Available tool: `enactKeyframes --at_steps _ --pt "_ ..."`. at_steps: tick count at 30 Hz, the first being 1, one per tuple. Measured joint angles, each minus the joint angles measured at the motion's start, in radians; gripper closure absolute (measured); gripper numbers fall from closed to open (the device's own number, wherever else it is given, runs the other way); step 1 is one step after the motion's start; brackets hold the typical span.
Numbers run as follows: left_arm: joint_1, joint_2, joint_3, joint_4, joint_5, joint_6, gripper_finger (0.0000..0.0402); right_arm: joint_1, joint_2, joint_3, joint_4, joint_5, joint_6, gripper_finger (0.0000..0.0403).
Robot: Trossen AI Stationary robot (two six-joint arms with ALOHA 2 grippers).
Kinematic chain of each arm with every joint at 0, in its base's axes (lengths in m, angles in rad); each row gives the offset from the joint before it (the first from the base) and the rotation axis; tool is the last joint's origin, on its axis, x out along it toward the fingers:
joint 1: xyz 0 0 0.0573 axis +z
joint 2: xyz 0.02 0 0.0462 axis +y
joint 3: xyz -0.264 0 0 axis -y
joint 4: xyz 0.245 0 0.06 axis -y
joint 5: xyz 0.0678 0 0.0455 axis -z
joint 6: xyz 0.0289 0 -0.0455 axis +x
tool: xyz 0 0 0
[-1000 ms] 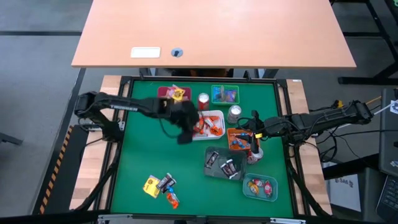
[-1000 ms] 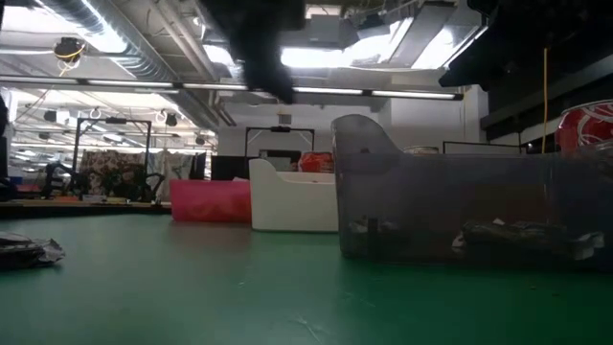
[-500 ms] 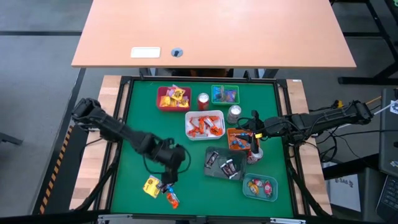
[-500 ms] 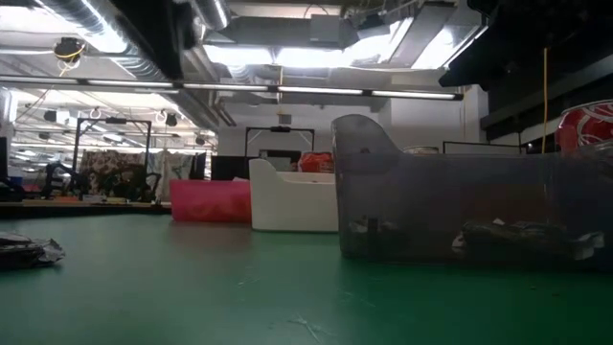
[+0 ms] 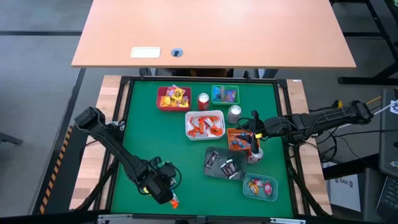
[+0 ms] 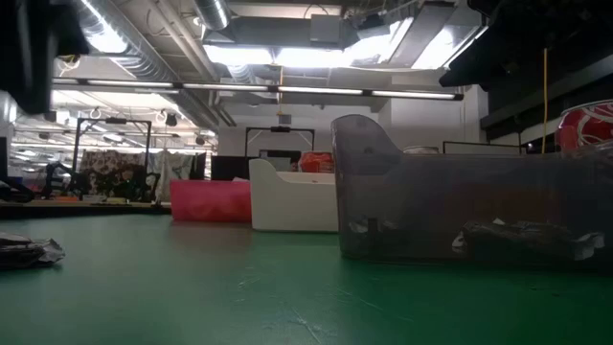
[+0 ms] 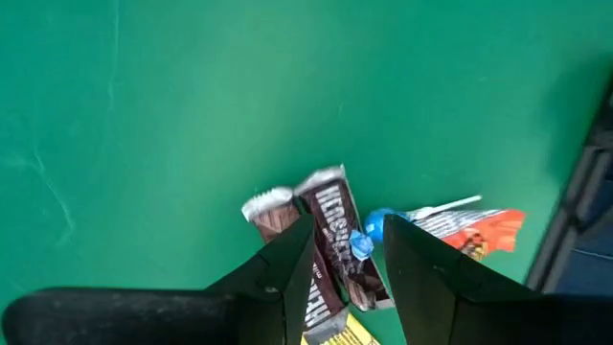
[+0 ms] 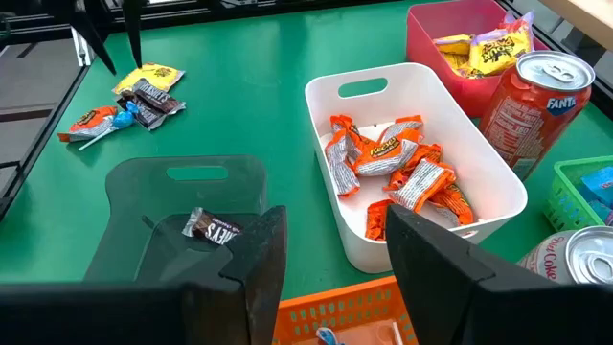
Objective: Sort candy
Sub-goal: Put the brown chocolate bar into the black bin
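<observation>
A small loose cluster of candy [image 8: 129,101] lies on the green worktop near its front-left corner: a yellow packet [image 8: 150,75], dark brown Hershey's bars [image 7: 335,240] lying flat, a blue-wrapped lollipop [image 7: 378,225] with a white stick, and an orange Reese's packet [image 7: 484,233] beside it. The rest is already in trays: orange Reese's pieces [image 8: 397,172] heaped in the white tray mid-worktop, yellow packets [image 8: 484,48] in the red tray toward the back edge, dark bars [image 8: 215,228] in the grey tray, and red-wrapped sweets [image 5: 260,185] in the tray by the front-right corner.
</observation>
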Motion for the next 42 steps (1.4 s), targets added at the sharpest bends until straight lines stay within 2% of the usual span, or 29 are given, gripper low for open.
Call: enactKeyframes --at_steps 10,21,36,42 --pt "0.0 0.134 -0.001 -0.054 0.034 -0.178 0.0285 0.0 0.0 0.0 0.0 0.0 0.0 0.0224" --pt "-0.002 0.19 -0.001 -0.044 0.09 -0.184 0.0285 0.0 0.001 0.0 -0.001 0.0 0.0 0.0224" --pt "-0.007 0.206 0.001 -0.038 0.104 -0.176 0.0285 0.0 0.004 0.0 -0.021 0.0 0.0 0.0224" --pt "0.017 0.209 0.0 -0.062 0.048 -0.171 0.0285 0.0 0.004 0.0 -0.022 0.0 0.0 0.0224"
